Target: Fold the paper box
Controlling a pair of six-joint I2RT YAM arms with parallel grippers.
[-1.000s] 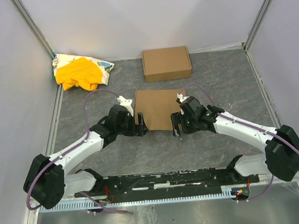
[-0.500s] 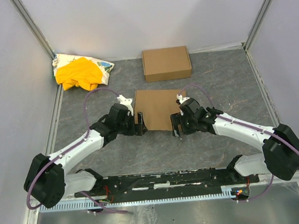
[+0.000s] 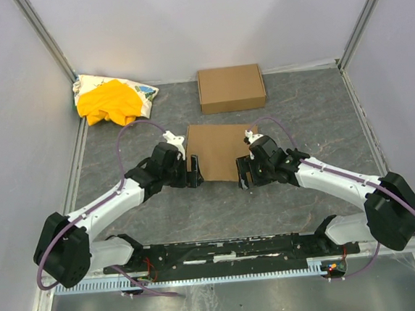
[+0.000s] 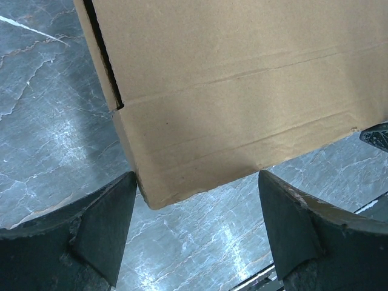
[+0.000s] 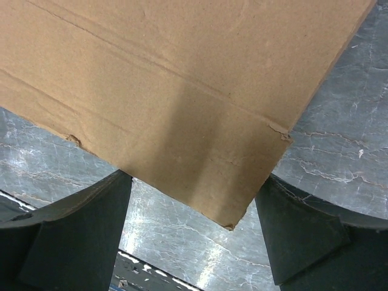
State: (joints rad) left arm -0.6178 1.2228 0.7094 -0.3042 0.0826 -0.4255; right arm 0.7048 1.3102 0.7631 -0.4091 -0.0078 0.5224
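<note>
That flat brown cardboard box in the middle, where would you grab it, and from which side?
Probably by its two near corners, coming from the near edge. The box is flat and thin, so only its edges offer a pinch. Each corner sits between open jaws: the left gripper at the near-left one, the right gripper at the near-right.

The paper box (image 3: 218,151), plain brown and folded flat, lies mid-table with creased near edge.
</note>
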